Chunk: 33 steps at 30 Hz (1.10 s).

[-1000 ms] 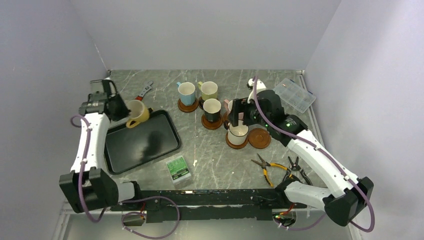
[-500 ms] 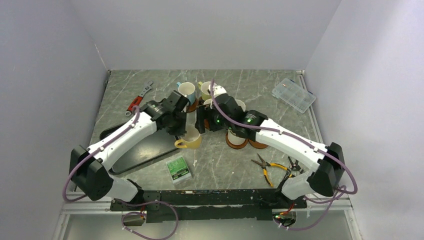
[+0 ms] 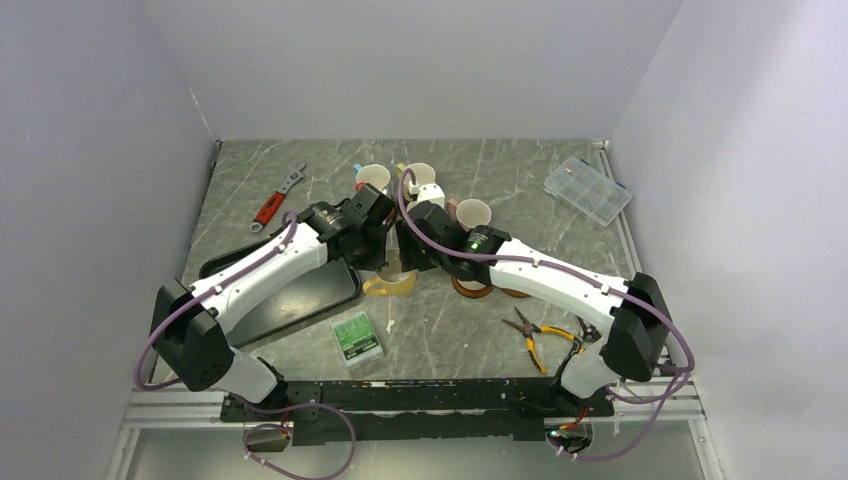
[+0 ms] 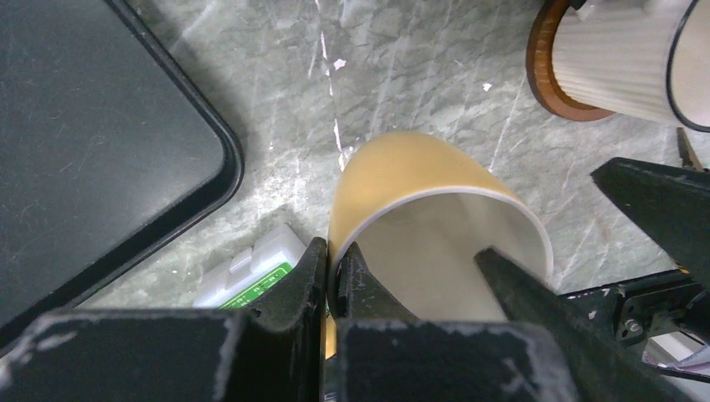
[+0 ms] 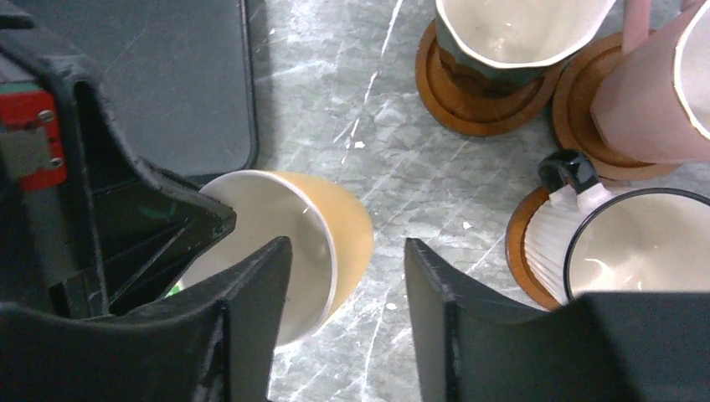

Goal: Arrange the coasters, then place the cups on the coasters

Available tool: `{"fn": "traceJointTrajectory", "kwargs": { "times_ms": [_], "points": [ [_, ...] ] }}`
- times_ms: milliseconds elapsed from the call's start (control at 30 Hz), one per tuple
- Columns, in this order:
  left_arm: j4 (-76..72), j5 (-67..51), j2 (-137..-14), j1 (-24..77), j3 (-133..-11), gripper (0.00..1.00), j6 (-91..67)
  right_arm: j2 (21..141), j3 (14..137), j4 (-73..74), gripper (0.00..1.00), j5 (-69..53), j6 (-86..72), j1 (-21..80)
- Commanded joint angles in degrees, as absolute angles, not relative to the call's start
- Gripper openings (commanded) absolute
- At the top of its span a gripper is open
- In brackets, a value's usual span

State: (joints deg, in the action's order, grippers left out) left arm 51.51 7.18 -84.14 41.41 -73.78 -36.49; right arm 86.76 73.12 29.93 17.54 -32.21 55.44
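Observation:
The yellow cup point(image 4: 419, 193) hangs tilted just above the table between tray and coasters, with my left gripper point(image 4: 335, 276) shut on its rim. My right gripper point(image 5: 347, 260) stands open astride the cup's opposite wall point(image 5: 335, 226), one finger point(image 5: 251, 301) over the cream inside, the other outside. Close by, the black cup point(image 5: 511, 33), pink cup point(image 5: 653, 92) and white ribbed cup point(image 5: 619, 243) each stand on a reddish-brown coaster point(image 5: 444, 100). The light blue cup point(image 3: 373, 178) and olive cup point(image 3: 420, 175) stand at the back. Another coaster point(image 3: 517, 292) peeks from under the right arm.
A black tray point(image 3: 330, 290) lies left of the yellow cup, and a green-and-white box point(image 3: 357, 337) sits in front of it. Pliers point(image 3: 535, 335) lie at the front right, a red-handled wrench point(image 3: 280, 195) at the back left, a clear plastic case point(image 3: 587, 188) at the back right.
My left arm carried the yellow cup from the tray's far corner to the middle. The right arm swung left to meet it, and its jaws have narrowed around the cup's wall.

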Motion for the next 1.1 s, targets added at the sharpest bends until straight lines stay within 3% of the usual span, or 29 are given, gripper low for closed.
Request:
{"fn": "traceJointTrajectory", "kwargs": {
  "times_ms": [0, 200, 333, 367, 433, 533, 633, 833, 1067],
  "points": [
    [46.61, 4.54, -82.36, 41.57, -76.57, 0.03, -37.93, 88.31, 73.90, 30.76, 0.52, 21.64, -33.05, 55.67],
    [45.86, 2.68, -81.18, 41.57, -76.31, 0.03, -37.98, 91.01, 75.06, 31.07, 0.42, 21.38, -32.67, 55.64],
    [46.01, 3.59, -80.31, 41.57, -76.56, 0.03, -37.56, 90.25, 75.74, 32.02, 0.07, 22.55, -33.46, 55.68],
    [46.05, 3.76, -80.02, 41.53, -76.70, 0.07, -37.27, 89.57, 76.06, 32.23, 0.00, 22.73, -33.56, 55.66],
    [45.75, 4.15, -79.17, 41.56, -76.66, 0.25, -36.41, 87.92, 76.99, 33.04, 0.00, 23.09, -33.34, 55.64],
    [44.67, 5.00, -76.25, 41.57, -76.64, 0.61, -34.59, 85.77, 80.12, 36.43, 0.00, 25.24, -33.29, 55.55],
    [45.51, 6.83, -72.72, 41.44, -77.70, 0.80, -32.67, 83.59, 83.88, 40.82, 0.00, 29.87, -33.08, 55.35],
    [51.09, 6.37, -69.56, 35.88, -83.49, 0.91, -27.69, 80.41, 89.15, 51.67, 0.00, 38.14, -34.87, 48.30],
    [46.75, 3.10, -65.68, 15.11, -78.56, 0.92, -20.43, 72.45, 84.97, 57.27, 0.00, 43.86, -38.77, 32.85]
  ]
}}
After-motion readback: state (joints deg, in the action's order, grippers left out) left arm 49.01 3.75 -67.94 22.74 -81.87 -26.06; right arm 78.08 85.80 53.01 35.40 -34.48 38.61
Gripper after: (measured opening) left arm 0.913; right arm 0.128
